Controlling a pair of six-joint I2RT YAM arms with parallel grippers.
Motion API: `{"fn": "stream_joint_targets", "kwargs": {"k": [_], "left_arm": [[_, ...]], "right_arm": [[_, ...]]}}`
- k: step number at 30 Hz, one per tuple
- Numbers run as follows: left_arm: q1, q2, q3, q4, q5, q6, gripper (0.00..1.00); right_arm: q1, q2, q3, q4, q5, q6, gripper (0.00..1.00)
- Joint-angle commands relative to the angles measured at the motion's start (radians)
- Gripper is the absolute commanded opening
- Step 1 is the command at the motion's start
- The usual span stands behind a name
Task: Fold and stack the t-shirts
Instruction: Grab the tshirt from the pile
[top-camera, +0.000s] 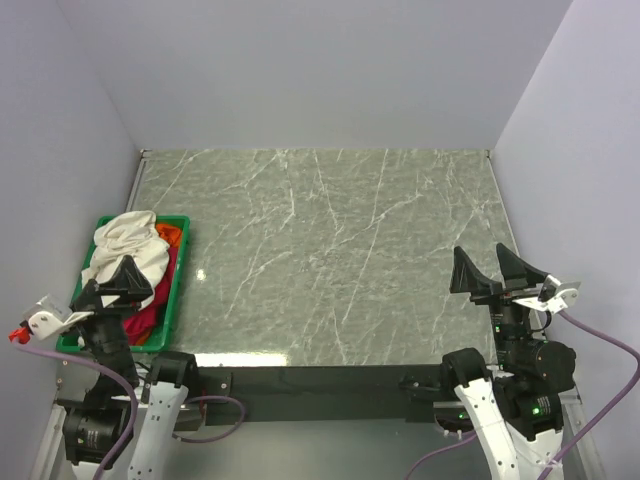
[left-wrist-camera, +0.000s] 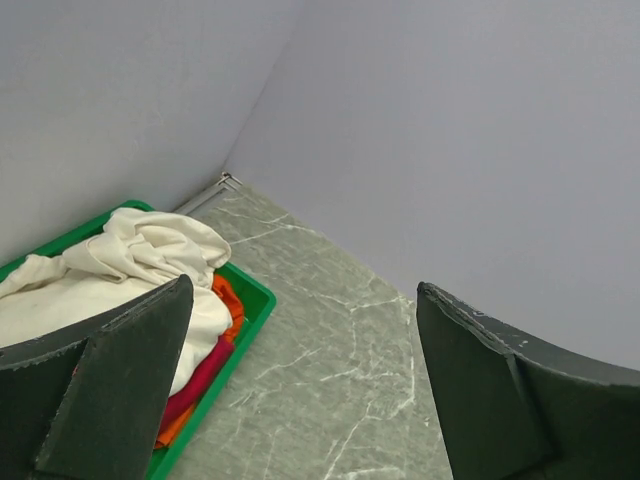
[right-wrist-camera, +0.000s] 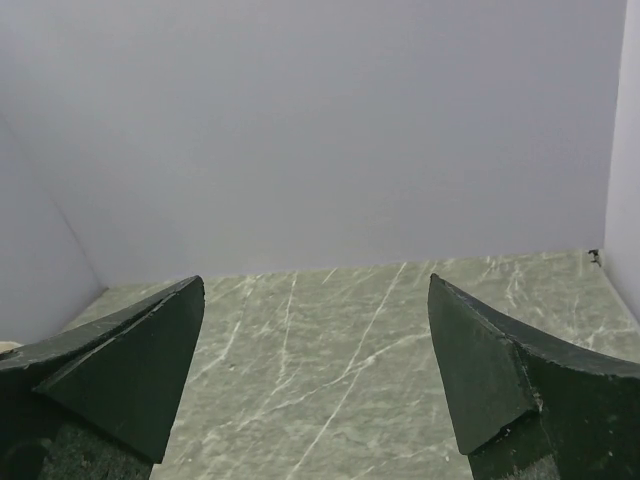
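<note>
i see the cream t-shirt (top-camera: 125, 248) heaped in the green crate (top-camera: 183, 255) at the left edge of the worktop (top-camera: 330, 240). it buries most of the orange t-shirt (top-camera: 170, 233) and the crimson-pink t-shirt (top-camera: 150, 318). my left pincer (top-camera: 112, 285) hides the crate's near end. both pincers gape wide, holding nothing: the left above the crate, the right pincer (top-camera: 493, 270) over the near right. count: three shirts, one crate, two pincers.
</note>
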Motion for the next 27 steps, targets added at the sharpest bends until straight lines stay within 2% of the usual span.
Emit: {"fn": "stream_joint_targets", "kwargs": {"k": [1,6,9,12,13,17,20,27], "left_arm": [[0.006,-0.013,0.008,0.04,-0.008,-0.022,0.99],[0.006,0.108,-0.002,0.067,-0.051,-0.075,0.99],[0.006,0.244,-0.004,0.092,-0.09,-0.102,0.99],[0.006,0.433,0.02,0.091,-0.114,-0.154,0.99],[0.006,0.546,0.052,0.082,-0.116,-0.181,0.99],[0.012,0.799,0.108,0.087,-0.152,-0.226,1.0],[0.071,0.95,0.131,0.119,-0.157,-0.241,0.99],[0.393,1.229,0.188,0.174,-0.013,-0.266,1.0]], "right_arm": [[-0.002,-0.039,0.002,0.001,0.006,0.037,0.98],[0.001,-0.042,-0.027,0.002,-0.008,0.128,0.98],[0.013,-0.035,-0.07,0.036,-0.059,0.176,0.99],[0.022,0.013,-0.085,0.033,-0.106,0.236,0.99],[0.025,0.027,-0.081,0.03,-0.115,0.244,0.99],[0.037,0.106,-0.056,-0.007,-0.126,0.239,0.99],[0.044,0.169,-0.035,-0.044,-0.137,0.228,0.99],[0.053,0.24,-0.035,-0.053,-0.215,0.212,0.99]]}}
